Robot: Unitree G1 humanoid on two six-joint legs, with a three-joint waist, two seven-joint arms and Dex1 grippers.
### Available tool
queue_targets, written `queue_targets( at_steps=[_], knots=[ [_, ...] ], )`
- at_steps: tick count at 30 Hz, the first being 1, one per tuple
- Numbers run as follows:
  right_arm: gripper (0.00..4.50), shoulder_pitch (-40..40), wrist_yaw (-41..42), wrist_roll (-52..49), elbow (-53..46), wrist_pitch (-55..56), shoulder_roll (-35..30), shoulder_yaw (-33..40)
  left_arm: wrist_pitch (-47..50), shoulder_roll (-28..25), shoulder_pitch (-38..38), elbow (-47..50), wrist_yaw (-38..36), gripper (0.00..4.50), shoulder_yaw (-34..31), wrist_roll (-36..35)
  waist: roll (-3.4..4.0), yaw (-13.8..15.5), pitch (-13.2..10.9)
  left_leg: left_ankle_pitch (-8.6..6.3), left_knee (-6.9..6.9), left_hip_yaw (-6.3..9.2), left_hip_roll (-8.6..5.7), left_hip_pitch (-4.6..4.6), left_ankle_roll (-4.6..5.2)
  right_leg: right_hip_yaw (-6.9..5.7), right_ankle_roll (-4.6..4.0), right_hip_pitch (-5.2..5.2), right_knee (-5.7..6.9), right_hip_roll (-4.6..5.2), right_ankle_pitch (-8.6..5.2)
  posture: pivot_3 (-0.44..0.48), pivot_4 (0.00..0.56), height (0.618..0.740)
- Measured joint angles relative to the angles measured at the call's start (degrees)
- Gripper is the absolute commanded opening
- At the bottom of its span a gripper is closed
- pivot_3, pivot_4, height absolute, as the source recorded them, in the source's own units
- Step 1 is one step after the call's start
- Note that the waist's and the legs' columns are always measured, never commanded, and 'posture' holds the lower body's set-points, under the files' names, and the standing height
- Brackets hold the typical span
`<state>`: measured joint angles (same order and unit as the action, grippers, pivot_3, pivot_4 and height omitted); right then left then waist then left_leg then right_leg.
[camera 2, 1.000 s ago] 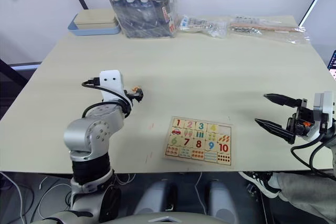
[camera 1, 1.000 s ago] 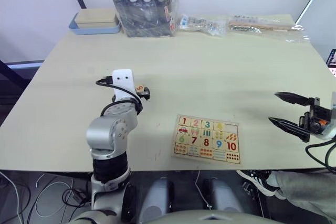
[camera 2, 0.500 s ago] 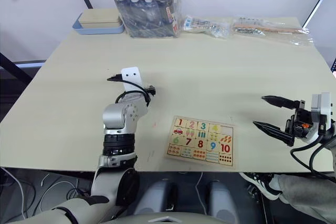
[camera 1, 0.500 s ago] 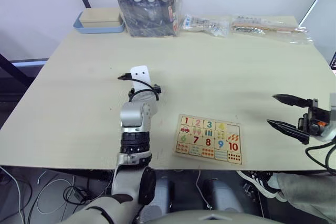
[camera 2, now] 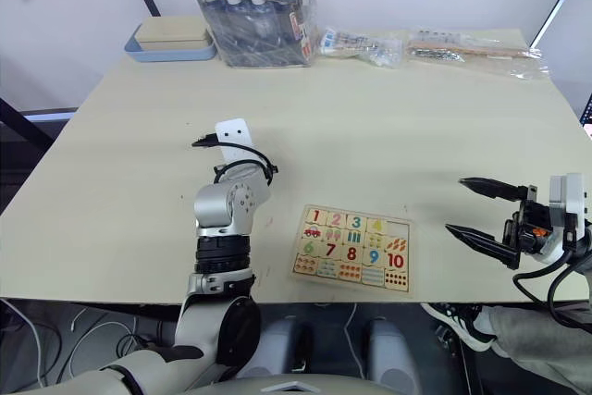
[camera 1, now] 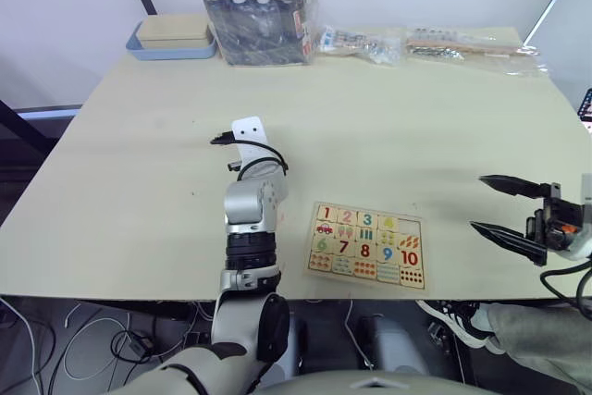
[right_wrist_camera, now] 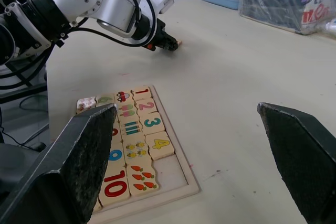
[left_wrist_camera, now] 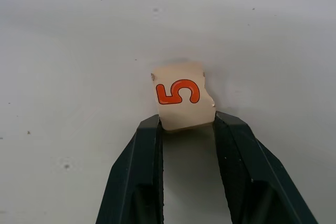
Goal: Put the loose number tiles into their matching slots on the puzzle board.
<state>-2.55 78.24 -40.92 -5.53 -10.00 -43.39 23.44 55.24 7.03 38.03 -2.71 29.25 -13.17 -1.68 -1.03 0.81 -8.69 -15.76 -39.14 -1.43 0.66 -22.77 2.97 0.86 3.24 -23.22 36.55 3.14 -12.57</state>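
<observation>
While the left tool [left_wrist_camera: 186, 124] pinches the number 5 tile [left_wrist_camera: 181, 97] by its near edge, that tile sits low over the bare table [camera 1: 139, 182], well to the left of the puzzle board [camera 1: 366, 244]. The orange digit faces up and one corner of the tile looks chipped or notched. From the right wrist view you can just make out the pale tile at the black fingertips, out past the board's far-left corner.

Over to the board now, lying near the front edge of the table. Tiles 1, 2, 3 and 4 are seated in the top row, side by side, and the slot [right_wrist_camera: 176, 167] at the right end of that row is bare, showing plain wood. That's the gap for the 5. The lower rows, 6 through 10 and the counting pictures, look filled.

So my read: four of five are home, one to go, and it's already in hand. What's left is carrying it across to the right, lining it up square with that last recess and setting it down flat. The grip is only on the tile's edge, so it could tilt as it goes in.

Further right, the right tool [camera 1: 509, 210] hangs off the board's right side, fingers spread wide, nothing between them, well apart from everything. Along the back edge sit a blue tray [camera 1: 171, 43] and some plastic-wrapped packs [camera 1: 259, 11], not part of this job.
</observation>
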Motion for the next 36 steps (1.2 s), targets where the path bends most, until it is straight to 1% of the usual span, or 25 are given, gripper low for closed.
queue_targets(
  at_steps=[8, 10, 13, 14, 15, 18, 19, 20, 22, 25, 26, 28, 32, 36],
  knots=[
    [4.5, -0.6, -0.2, 0.0, -0.3, 0.0, 0.0, 0.0, 0.1, -0.2, -0.1, 0.1, 0.2, 0.88, -0.5, 0.6, 0.0, 0.0, 0.0, 0.0, 0.0, 0.0, 0.0, 0.01, 0.0, 0.0, 0.0, 0.0, 0.0, 0.0, 0.0, 0.0, 0.15, 0.74],
    [4.5, -0.7, -0.3, 0.0, -0.3, 0.0, 0.0, 0.0, 0.3, -0.5, -0.9, 1.2, -0.7, 0.88, -0.3, 0.5, 0.0, -0.1, 0.0, 0.0, 0.01, -0.01, 0.0, 0.01, 0.0, 0.01, 0.0, 0.0, 0.0, -0.01, 0.0, 0.0, 0.15, 0.74],
    [4.5, -0.9, -0.7, 0.0, -0.3, 0.1, 0.0, 0.0, 1.4, -2.2, -3.7, 4.9, -4.3, 0.88, 0.8, 0.1, 0.01, -0.1, 0.0, 0.0, 0.03, -0.01, 0.01, 0.01, -0.01, 0.0, 0.0, -0.01, 0.0, -0.01, 0.0, 0.0, 0.15, 0.74],
    [4.5, -1.1, -0.8, 0.0, -0.6, 0.1, 0.0, 0.0, 2.7, -6.0, -8.0, 9.8, -9.0, 0.88, 3.0, -0.8, 0.01, -0.2, 0.0, 0.0, 0.04, -0.02, 0.04, 0.01, -0.01, 0.02, -0.01, -0.02, 0.01, -0.01, 0.0, 0.0, 0.15, 0.74],
    [4.5, -1.3, -0.8, 0.0, -0.7, 0.1, 0.0, 0.0, 3.3, -7.6, -9.8, 11.6, -11.1, 0.88, 3.8, -1.1, 0.01, -0.2, 0.0, 0.0, 0.05, -0.01, 0.05, 0.02, -0.02, 0.02, -0.01, -0.02, 0.02, 0.0, -0.01, 0.0, 0.15, 0.74],
    [4.5, -1.9, -1.1, 0.0, -1.0, 0.1, 0.2, -0.1, 5.4, -14.8, -14.4, 17.5, -18.5, 0.88, 4.8, -3.0, 0.01, 0.0, 0.0, 0.03, 0.05, 0.02, 0.09, 0.0, -0.06, -0.03, -0.04, -0.03, 0.03, 0.03, -0.02, 0.0, 0.15, 0.74],
    [4.5, -2.2, -1.1, 0.0, -1.6, 0.1, 0.5, -0.1, 5.8, -20.2, -16.5, 21.4, -24.4, 0.88, 4.7, -5.1, 0.02, 0.2, 0.0, 0.03, 0.04, 0.04, 0.08, 0.0, -0.06, -0.05, -0.26, -0.03, 0.02, 0.14, -0.14, 0.0, 0.15, 0.74],
    [4.5, -2.2, -1.1, 0.0, -1.6, 0.1, 0.5, -0.1, 5.8, -20.2, -16.5, 21.5, -24.6, 0.88, 4.6, -5.2, 0.01, 0.2, 0.0, 0.03, 0.04, 0.04, 0.07, 0.0, -0.06, -0.05, -0.26, -0.02, 0.02, 0.15, -0.14, 0.0, 0.15, 0.74],
    [4.5, -2.2, -1.1, 0.0, -2.6, 0.1, 0.6, -0.2, 5.6, -25.3, -18.2, 25.2, -31.5, 0.88, 5.0, -8.0, 0.02, 0.4, 0.0, 0.03, 0.05, 0.07, 0.02, -0.04, -0.06, -0.05, -0.26, -0.02, -0.01, 0.54, -0.14, 0.0, 0.15, 0.74],
    [4.5, -2.8, -1.0, 0.0, -3.3, 0.2, 0.8, -0.4, 4.5, -35.3, -21.0, 28.1, -43.4, 0.88, 6.0, -12.6, 0.02, 0.1, 0.0, 0.03, 0.1, 0.1, 0.03, -0.04, -0.07, -0.06, -0.28, -0.03, -0.03, 0.58, -0.16, 0.0, 0.15, 0.74],
    [4.5, -2.9, -1.0, 0.0, -3.3, 0.2, 1.1, -0.5, 3.7, -37.4, -21.1, 28.0, -45.9, 0.88, 6.1, -13.3, 0.03, 0.1, 0.0, 0.03, 0.1, 0.12, 0.03, -0.04, -0.07, -0.08, -0.28, -0.02, -0.03, 0.6, -0.16, 0.0, 0.15, 0.74],
    [4.5, -2.9, -1.2, 0.0, -3.5, 0.4, 2.1, -1.0, 1.4, -39.5, -20.1, 26.8, -49.0, 0.88, 6.2, -13.7, 0.03, 0.2, 0.0, 0.04, 0.1, 0.13, 0.01, -0.03, -0.07, -0.09, -0.28, -0.01, -0.03, 0.64, -0.16, 0.0, 0.15, 0.74],
    [4.5, -2.9, -2.0, 0.2, -4.8, 0.5, 3.7, -2.4, -2.3, -40.8, -16.6, 22.9, -52.7, 0.88, 7.5, -13.9, 0.02, 0.2, 0.0, 0.04, 0.09, 0.11, -0.02, -0.05, -0.05, -0.2, -0.27, -0.01, -0.06, 0.57, -0.16, 0.0, 0.15, 0.74],
    [4.5, -3.3, -2.6, 0.2, -5.7, 1.0, 4.4, -2.6, -5.8, -45.7, -15.5, 22.4, -61.8, 0.88, 11.2, -15.9, 0.04, 0.0, 0.0, 0.03, 0.12, 0.09, -0.02, -0.06, -0.04, -0.26, -0.26, -0.02, -0.11, 0.46, -0.16, 0.0, 0.15, 0.74]
  ],
)
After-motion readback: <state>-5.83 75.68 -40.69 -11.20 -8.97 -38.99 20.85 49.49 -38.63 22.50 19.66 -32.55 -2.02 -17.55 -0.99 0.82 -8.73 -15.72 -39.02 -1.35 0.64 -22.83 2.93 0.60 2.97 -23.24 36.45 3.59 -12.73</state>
